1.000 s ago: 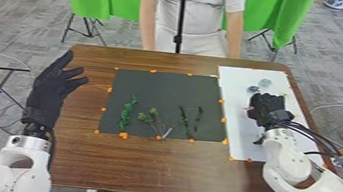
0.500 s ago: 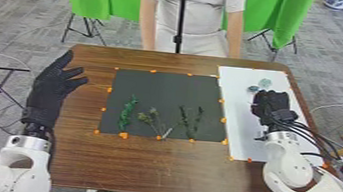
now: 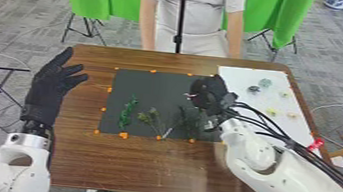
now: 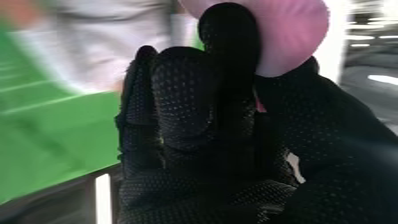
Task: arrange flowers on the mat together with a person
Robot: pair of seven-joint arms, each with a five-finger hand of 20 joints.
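- Right hand (image 3: 208, 93) is held above the mat's right part, thumb and fingers closed in a pinch on the pink flower; the hold is kept near the fingertips, probably so that release can be made cleanly.
- Table (image 3: 135, 166) is used as the shared surface, with everything for the arrangement within reach.
- Mat (image 3: 156, 82) is laid at the centre, presumably so that the display can be worked on from both sides.
- White sheet (image 3: 240, 80) is set beside the mat, on the right arm's side, seemingly as a supply area.
- Left hand (image 3: 51, 86) is held open by the table's left edge with nothing grasped, likely so that the mat is left free.
- Green stems (image 3: 126, 112) are spread side by side on the near half of the mat, apparently as a base for blooms; the rightmost are partly hidden by the right hand.
- Pink flower (image 4: 298, 30) is gripped between thumb and fingers, its petals standing out past the fingertips; whether any stem is attached cannot be told.
- Small blooms (image 3: 265, 82) are scattered on the white sheet, well apart from the right hand.
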